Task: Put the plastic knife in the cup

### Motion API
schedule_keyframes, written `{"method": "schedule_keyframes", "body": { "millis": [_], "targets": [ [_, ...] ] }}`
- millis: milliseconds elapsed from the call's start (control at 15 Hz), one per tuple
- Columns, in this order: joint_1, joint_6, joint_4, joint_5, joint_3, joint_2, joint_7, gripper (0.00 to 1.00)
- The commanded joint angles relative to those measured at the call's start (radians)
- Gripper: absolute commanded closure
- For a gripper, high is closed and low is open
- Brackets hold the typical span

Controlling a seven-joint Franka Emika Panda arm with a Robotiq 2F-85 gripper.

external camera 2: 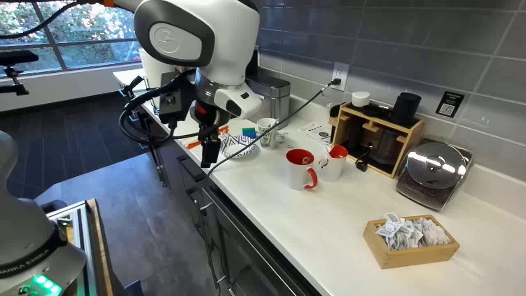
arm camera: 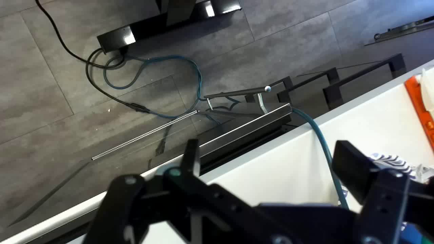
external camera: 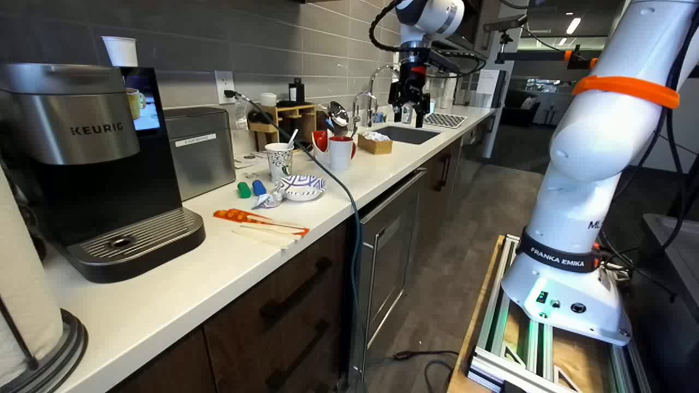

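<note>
Jaws stand wide apart, holding nothing, presumably readied for grasp. Orange utensils (external camera: 239, 216) lie flat near tabletop (external camera: 229, 267) edge, likely for easy reach.

Counter (external camera 2: 328, 222) in all three views

Plate (external camera: 301, 188), mugs (external camera 2: 299, 173) on white counter (external camera 2: 337, 230)
</note>
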Motion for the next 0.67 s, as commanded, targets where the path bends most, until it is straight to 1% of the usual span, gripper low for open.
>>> {"method": "schedule_keyframes", "body": {
  "millis": [0, 467, 533, 600],
  "targets": [
    [-0.028, -0.003, 0.002, 0.005, 0.025, 0.003, -0.005, 0.0],
    [-0.028, -0.003, 0.002, 0.005, 0.025, 0.003, -0.005, 0.0],
    [-0.018, 0.023, -0.015, -0.011, 0.042, 0.004, -0.003, 0.0],
    [-0.002, 0.082, -0.054, -0.01, 0.07, 0.001, 0.006, 0.0]
  ]
}}
